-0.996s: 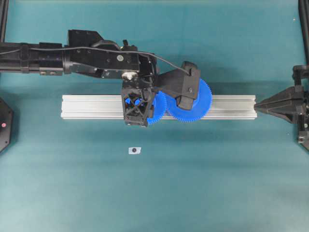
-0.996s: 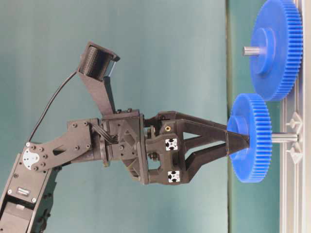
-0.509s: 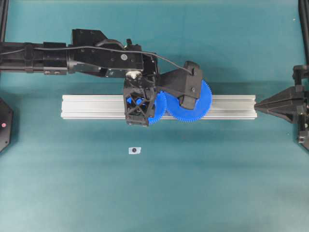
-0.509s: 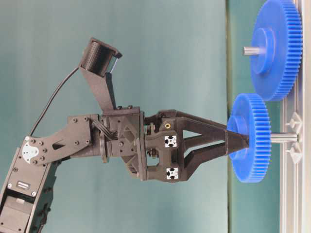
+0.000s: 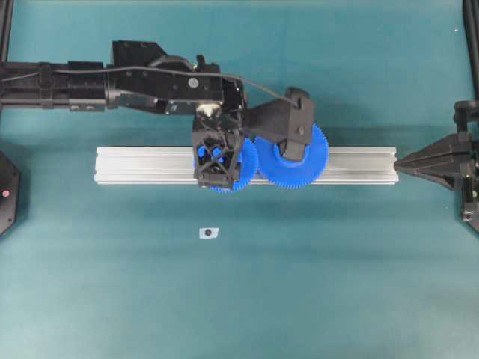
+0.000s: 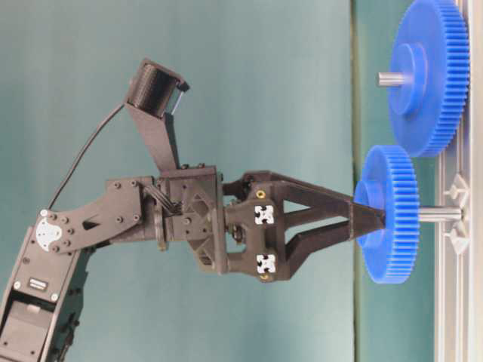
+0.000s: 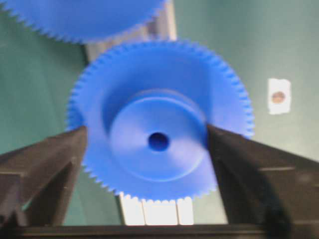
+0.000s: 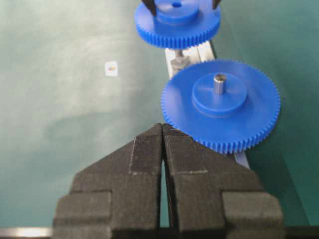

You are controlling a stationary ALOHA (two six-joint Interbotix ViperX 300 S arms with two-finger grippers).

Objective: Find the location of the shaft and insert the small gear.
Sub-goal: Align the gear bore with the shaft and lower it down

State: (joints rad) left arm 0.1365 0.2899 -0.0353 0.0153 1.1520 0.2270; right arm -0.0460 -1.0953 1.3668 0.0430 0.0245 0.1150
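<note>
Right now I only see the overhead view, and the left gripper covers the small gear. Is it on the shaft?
Observer: Table-level view: the small gear is threaded on the shaft, with bare shaft showing between gear and rail.
Operator: Is the left gripper clamping it?
Observer: Left wrist view: no, one finger stands clear of the hub.
Operator: The large gear's centre is hidden too.
Observer: Right wrist view: a grey pin stands up through the large gear.

small gear on shaft above rail, left of large gear
</note>
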